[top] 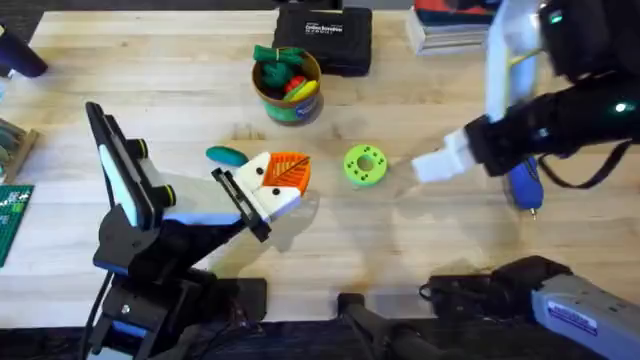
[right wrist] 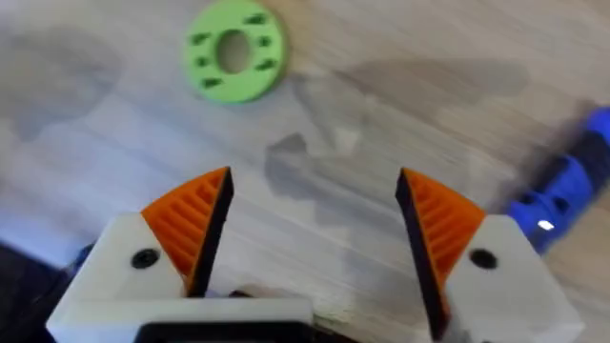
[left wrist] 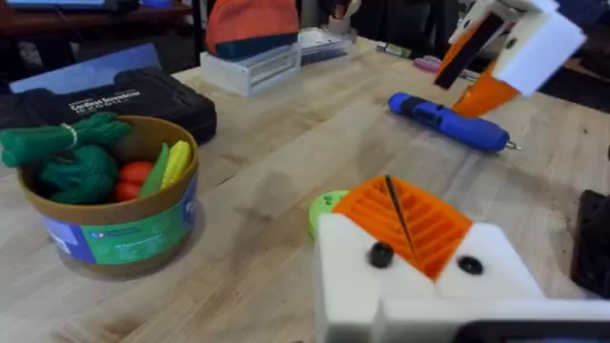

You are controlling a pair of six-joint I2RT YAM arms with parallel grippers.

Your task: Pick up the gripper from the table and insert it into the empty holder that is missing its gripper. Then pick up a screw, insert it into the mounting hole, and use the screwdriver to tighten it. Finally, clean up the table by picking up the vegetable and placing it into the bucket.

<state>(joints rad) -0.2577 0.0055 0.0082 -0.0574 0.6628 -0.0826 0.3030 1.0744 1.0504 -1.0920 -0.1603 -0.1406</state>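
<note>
My left gripper (top: 292,166) is shut, its two orange ribbed wedges pressed together (left wrist: 389,188). Both white finger blocks sit on the black bar holder (top: 243,204), so the gripper (left wrist: 477,272) is mounted there. Each block has a dark spot, screw or hole I cannot tell; a loose screw is out of view. The teal vegetable (top: 226,155) lies on the table just left of those fingers. The bucket (top: 287,88) stands behind, full of toy food. My right gripper (top: 428,168) hovers open (right wrist: 315,186) between the green disc and the blue screwdriver (top: 525,188).
A bright green disc with holes (top: 365,165) lies mid-table. A black case (top: 325,38) sits at the back behind the bucket. Books and boxes (top: 445,25) are at the back right, and a green circuit board (top: 12,215) is at the left edge.
</note>
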